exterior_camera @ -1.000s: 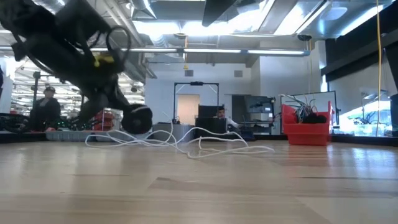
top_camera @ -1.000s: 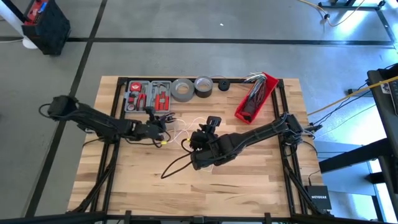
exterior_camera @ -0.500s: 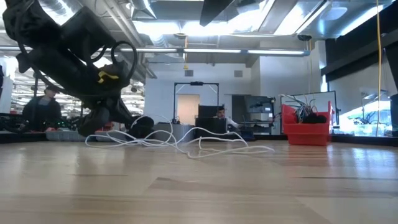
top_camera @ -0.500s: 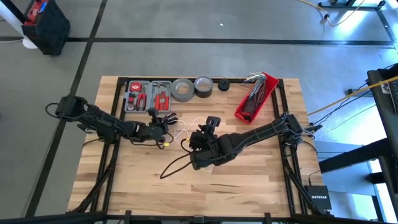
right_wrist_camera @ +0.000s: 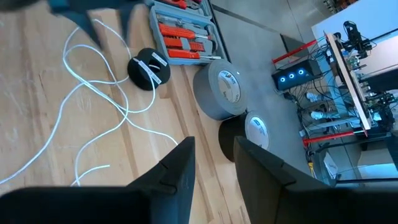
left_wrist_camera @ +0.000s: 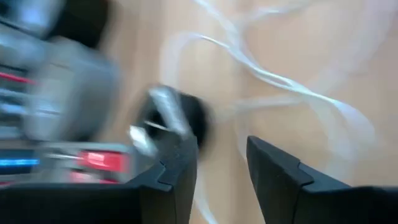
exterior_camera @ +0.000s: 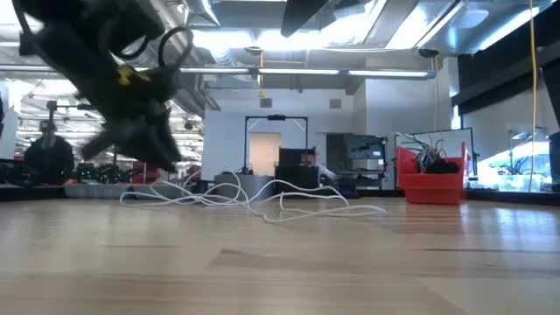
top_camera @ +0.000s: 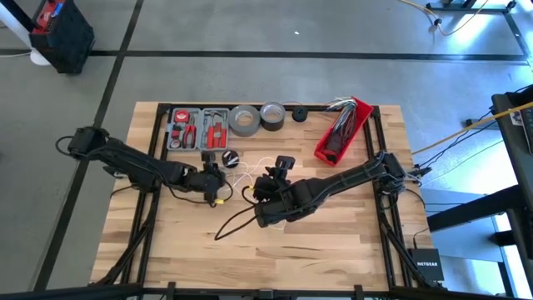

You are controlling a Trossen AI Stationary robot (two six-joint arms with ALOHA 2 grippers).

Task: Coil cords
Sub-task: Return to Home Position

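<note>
Cord (left_wrist_camera: 280, 83), 1 long thin white string, lies in loose loops mid wooden table (top_camera: 333, 233), beside small black round spool (right_wrist_camera: 148, 71). L gripper (left_wrist_camera: 217, 146) spread, empty, just left; R gripper (right_wrist_camera: 213, 146) spread, empty, just right.

My left gripper (top_camera: 216, 174) hovers mid-table, fingers parted and empty. My right gripper (top_camera: 284, 164) sits at its 3 o'clock, likewise parted.

I log: cord (left_wrist_camera: 292, 88) white; spool (right_wrist_camera: 148, 71) black, white label; bin (top_camera: 341, 129) red; tape rolls (right_wrist_camera: 217, 92) grey; tool case (right_wrist_camera: 186, 31) grey, red handles; tabletop (top_camera: 333, 233) pale wood grain.
</note>
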